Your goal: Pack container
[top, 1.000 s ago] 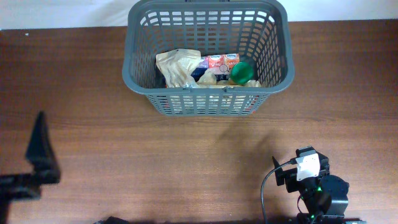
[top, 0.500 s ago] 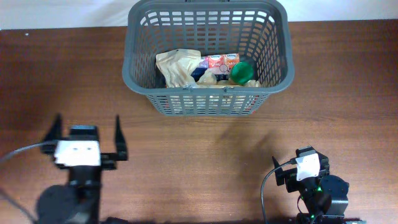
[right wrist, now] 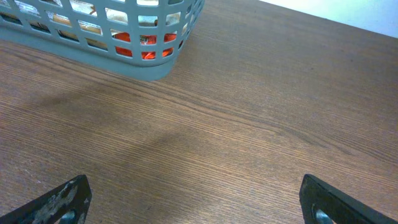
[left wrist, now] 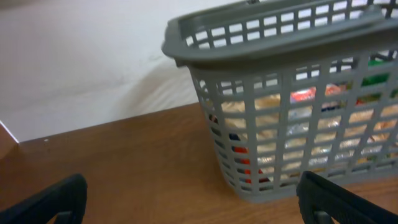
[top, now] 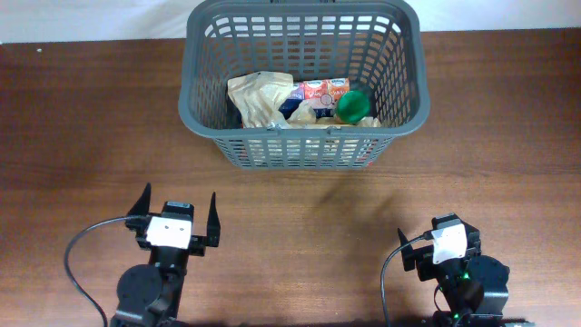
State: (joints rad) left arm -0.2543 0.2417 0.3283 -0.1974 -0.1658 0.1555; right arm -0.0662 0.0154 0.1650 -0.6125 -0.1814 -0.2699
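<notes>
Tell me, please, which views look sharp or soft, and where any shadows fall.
Left wrist: soft, with the basket blurred. Right wrist: crisp wood grain on the table, faint shadow patches. Overhead: sharp, evenly lit, a dim shadow in front of the basket.

I can read no text, brand or number in any of my 3 views. A red-and-white packet (top: pixel 320 89) inside the container (top: pixel 304 153) carries printing, but it is too small and blurred for me to make out.
</notes>
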